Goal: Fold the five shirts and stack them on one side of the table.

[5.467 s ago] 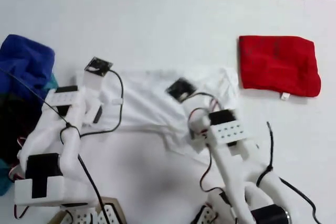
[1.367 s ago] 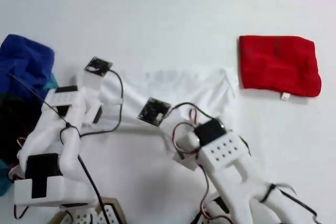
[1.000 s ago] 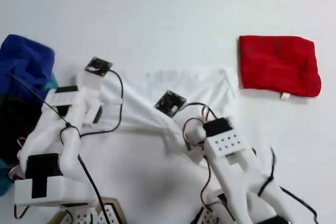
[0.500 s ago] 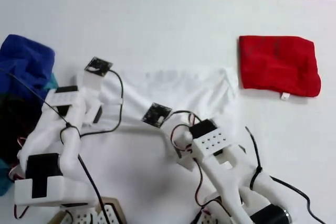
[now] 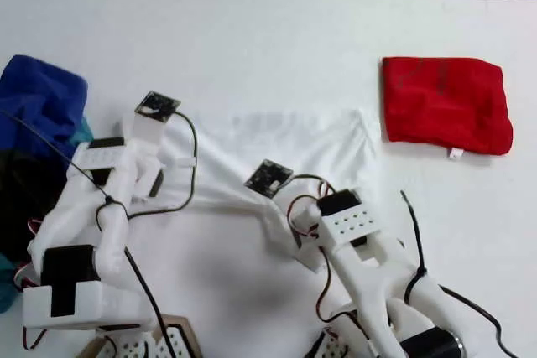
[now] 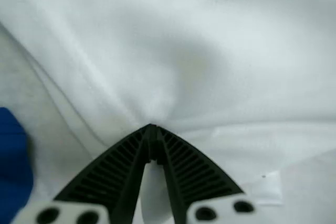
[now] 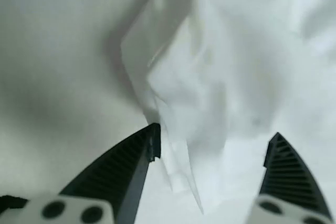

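- Since half a second ago the right gripper (image 7: 215,136) has shifted a little toward the red shirt (image 5: 445,105) and slightly farther from the arm bases, after swinging back and forth along the near edge of the white shirt (image 5: 285,136) over the last second and a half.
- Five and a half seconds ago the white shirt reached about as far toward the arm bases as now. Now its near edge runs about where it did then.
- Neither the left arm nor the red shirt has moved across the frames.
- The left gripper (image 6: 151,132) has its fingers pressed together on a pinch of white shirt fabric, at the end of the shirt nearest the blue shirt (image 5: 42,94). Creases fan out from the pinch.
- The right gripper's fingers stand wide apart, holding nothing, over a crumpled, folded flap at the white shirt's near edge.
- The white shirt lies spread across the middle of the surface (image 5: 252,31), between the two arms. Its far corner lies just beside the red shirt.
- The red shirt lies folded into a rectangle on the right side of the surface, with a small white tag at its near edge.
- The blue shirt sits bunched at the left edge of the surface, with a dark garment (image 5: 21,194) just beside it on the near side.
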### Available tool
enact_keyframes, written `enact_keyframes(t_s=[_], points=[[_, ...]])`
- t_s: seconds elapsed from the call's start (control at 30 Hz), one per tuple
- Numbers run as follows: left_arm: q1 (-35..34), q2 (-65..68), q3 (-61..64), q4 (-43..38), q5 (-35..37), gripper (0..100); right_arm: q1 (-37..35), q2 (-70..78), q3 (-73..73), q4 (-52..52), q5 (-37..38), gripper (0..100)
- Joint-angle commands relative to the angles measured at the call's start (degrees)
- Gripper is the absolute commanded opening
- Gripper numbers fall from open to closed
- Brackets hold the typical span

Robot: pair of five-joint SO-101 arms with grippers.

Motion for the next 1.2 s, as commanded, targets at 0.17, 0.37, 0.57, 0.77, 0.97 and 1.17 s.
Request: enact_keyframes(t_s=[0.17, 0.37, 0.57, 0.77, 0.97, 1.17], points=[[-0.4, -0.9, 0.0, -1.1, -0.4, 3, 0.2, -0.3, 0.7, -0.2, 0.4, 31.7], [-0.4, -0.9, 0.0, -1.1, -0.4, 3, -1.0, -0.3, -1.0, 3.2, -0.2, 31.6], [-0.4, -0.9, 0.0, -1.1, -0.4, 3, -7.2, 0.2, -0.9, 2.9, -8.4, 31.7], [-0.4, -0.8, 0.0, -1.1, -0.4, 3, -9.8, 0.4, -0.5, 0.5, -9.9, 31.7], [-0.4, -0.8, 0.0, -1.1, -0.4, 3, -4.9, 0.4, 2.0, -4.0, -7.4, 31.6], [-0.5, -0.8, 0.0, -1.1, -0.4, 3, -1.7, 0.4, 4.7, -4.3, -5.3, 31.6]])
